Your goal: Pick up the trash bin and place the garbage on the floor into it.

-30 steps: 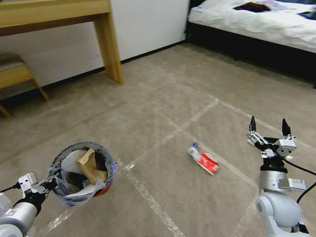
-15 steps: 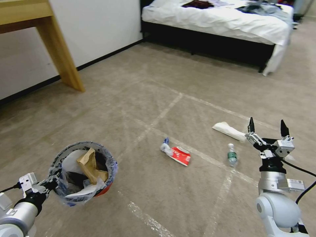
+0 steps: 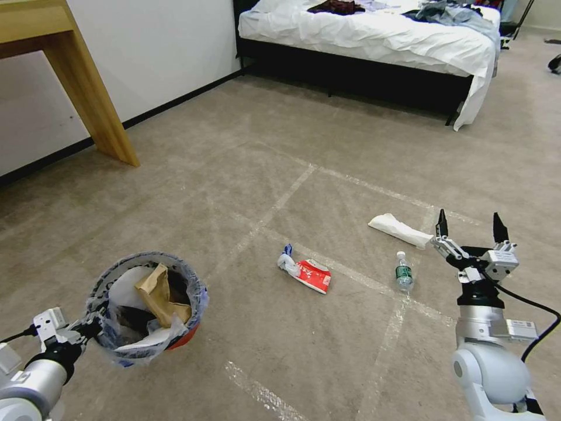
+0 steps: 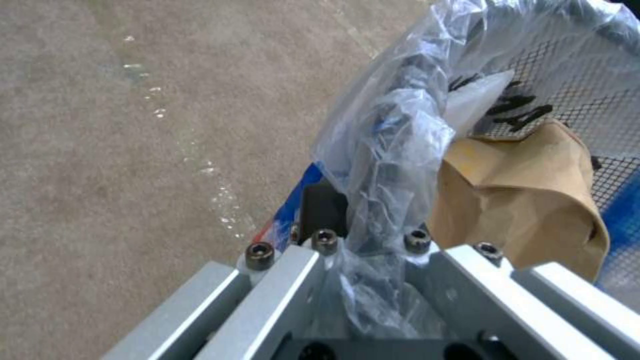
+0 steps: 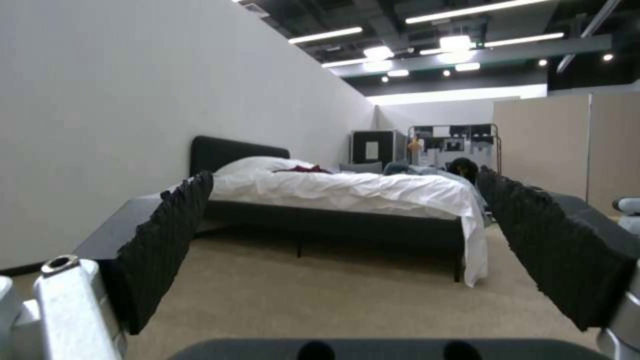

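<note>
The red trash bin (image 3: 182,339) with its clear bluish bag hangs above the floor (image 3: 245,175) at lower left, my left gripper (image 3: 87,330) shut on its rim. Inside lie a brown paper bag (image 3: 158,292) and white paper. In the left wrist view the bag rim (image 4: 387,150) is pinched between the fingers. Garbage lies on the carpet: a crumpled red wrapper (image 3: 312,275), a small plastic bottle (image 3: 403,272) and a white flat slipper (image 3: 400,229). My right gripper (image 3: 468,225) is raised and open, right of the bottle, holding nothing; its fingers (image 5: 167,240) frame the bed.
A bed (image 3: 374,41) with white sheets and clothes stands at the back. A wooden table leg (image 3: 96,99) stands at the left by the white wall. Shiny tape lines (image 3: 280,202) cross the carpet. Open carpet lies between me and the litter.
The whole view has swung to the right: the table leg slid left, the bed came into fuller view, and the bottle and slipper appeared. Both arms keep their poses.
</note>
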Motion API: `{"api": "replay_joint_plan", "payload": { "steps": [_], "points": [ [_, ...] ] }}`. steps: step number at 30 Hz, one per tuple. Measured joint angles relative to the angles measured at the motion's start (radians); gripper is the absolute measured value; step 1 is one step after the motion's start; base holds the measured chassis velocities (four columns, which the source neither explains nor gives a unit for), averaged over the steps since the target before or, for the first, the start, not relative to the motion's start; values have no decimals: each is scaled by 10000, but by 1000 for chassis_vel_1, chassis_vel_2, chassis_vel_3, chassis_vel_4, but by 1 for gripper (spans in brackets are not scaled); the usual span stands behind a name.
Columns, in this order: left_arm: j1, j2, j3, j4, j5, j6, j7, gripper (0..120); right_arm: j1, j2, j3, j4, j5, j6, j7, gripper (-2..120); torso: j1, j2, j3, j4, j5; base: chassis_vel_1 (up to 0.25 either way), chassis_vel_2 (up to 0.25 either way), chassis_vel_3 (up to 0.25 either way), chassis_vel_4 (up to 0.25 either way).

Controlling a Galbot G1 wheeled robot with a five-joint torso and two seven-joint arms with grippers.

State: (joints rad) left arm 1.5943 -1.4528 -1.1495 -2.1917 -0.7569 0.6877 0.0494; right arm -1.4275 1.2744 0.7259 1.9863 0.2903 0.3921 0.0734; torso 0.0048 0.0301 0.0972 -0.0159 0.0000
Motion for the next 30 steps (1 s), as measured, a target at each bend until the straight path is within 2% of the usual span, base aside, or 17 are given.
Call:
{"api": "replay_joint_plan", "payload": {
  "steps": [13,30],
  "points": [
    [-49,-9,-95,191,80,-11,-14,1,104,6,-110,-261,-200,21,-13,100,-1,1,-1,0,1,0,0,0,0],
    [-29,-54,-100,219,124,-73,-13,1,111,-11,-141,-307,-195,87,0,100,0,0,0,-1,0,-137,137,136,-145]
  ]
}}
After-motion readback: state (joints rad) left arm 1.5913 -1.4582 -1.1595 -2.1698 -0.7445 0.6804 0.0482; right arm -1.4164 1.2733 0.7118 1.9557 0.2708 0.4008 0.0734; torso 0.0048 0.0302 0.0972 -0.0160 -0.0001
